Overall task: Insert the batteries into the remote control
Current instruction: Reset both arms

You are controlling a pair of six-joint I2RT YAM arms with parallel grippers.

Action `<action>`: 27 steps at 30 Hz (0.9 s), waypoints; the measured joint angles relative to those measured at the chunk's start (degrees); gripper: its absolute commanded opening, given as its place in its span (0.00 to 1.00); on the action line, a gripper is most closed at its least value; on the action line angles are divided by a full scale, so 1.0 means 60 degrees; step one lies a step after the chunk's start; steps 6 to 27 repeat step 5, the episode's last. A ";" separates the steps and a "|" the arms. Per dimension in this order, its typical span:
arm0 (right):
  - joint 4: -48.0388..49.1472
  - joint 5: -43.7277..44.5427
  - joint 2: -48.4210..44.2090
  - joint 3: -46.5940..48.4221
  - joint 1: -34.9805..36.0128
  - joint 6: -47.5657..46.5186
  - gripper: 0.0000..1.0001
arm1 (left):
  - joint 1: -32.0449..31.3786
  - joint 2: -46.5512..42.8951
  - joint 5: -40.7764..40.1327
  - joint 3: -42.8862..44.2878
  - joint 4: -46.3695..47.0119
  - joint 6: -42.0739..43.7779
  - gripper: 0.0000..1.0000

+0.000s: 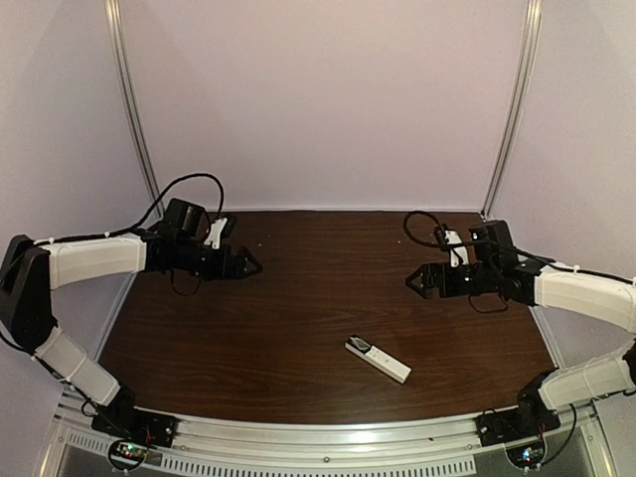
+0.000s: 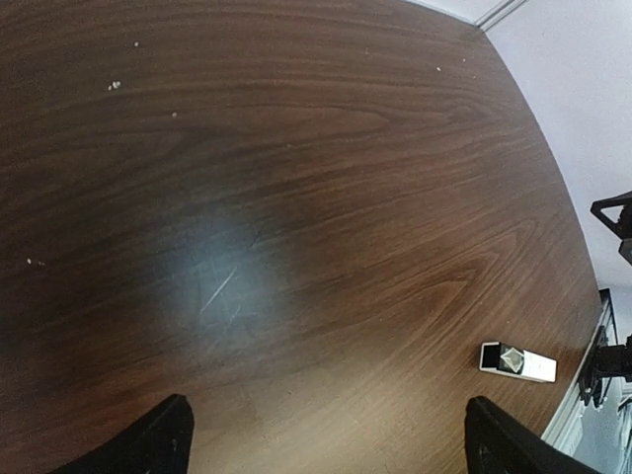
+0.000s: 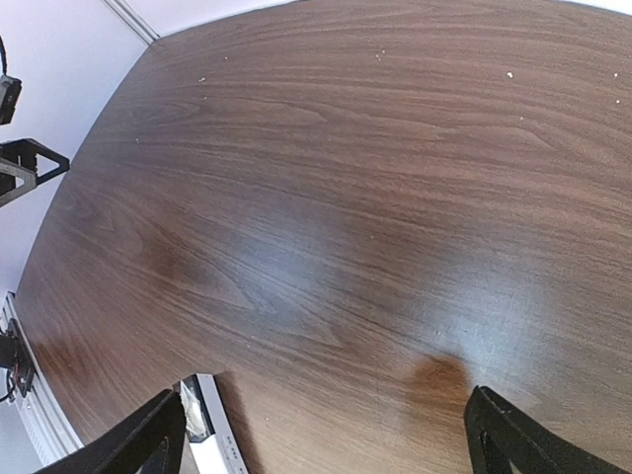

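The white remote control (image 1: 378, 359) lies flat on the brown table, front centre-right, with a dark patch at its left end. It also shows in the left wrist view (image 2: 517, 362) at the far right, and in the right wrist view (image 3: 212, 430) at the bottom left, beside my left finger. My left gripper (image 1: 250, 265) hovers open and empty over the table's back left. My right gripper (image 1: 415, 282) hovers open and empty at the right, above and behind the remote. No batteries are in view.
The wooden table (image 1: 308, 298) is bounded by pale walls at the back and sides and a metal rail (image 1: 328, 437) along the front edge. Black cables (image 1: 184, 184) loop behind each arm.
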 measured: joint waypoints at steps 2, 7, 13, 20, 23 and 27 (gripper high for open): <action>0.0426 -0.0062 -0.0015 -0.0423 -0.0011 0.0117 1.00 | 0.0000 0.0000 0.0026 -0.0364 0.0211 -0.0124 0.97; 0.0834 -0.0178 -0.0015 -0.0710 -0.0011 0.0266 1.00 | 0.0000 0.0000 0.0073 -0.0648 0.0474 -0.0240 0.98; 0.0834 -0.0178 -0.0015 -0.0710 -0.0011 0.0266 1.00 | 0.0000 0.0000 0.0073 -0.0648 0.0474 -0.0240 0.98; 0.0834 -0.0178 -0.0015 -0.0710 -0.0011 0.0266 1.00 | 0.0000 0.0000 0.0073 -0.0648 0.0474 -0.0240 0.98; 0.0834 -0.0178 -0.0015 -0.0710 -0.0011 0.0266 1.00 | 0.0000 0.0000 0.0073 -0.0648 0.0474 -0.0240 0.98; 0.0834 -0.0178 -0.0015 -0.0710 -0.0011 0.0266 1.00 | 0.0000 0.0000 0.0073 -0.0648 0.0474 -0.0240 0.98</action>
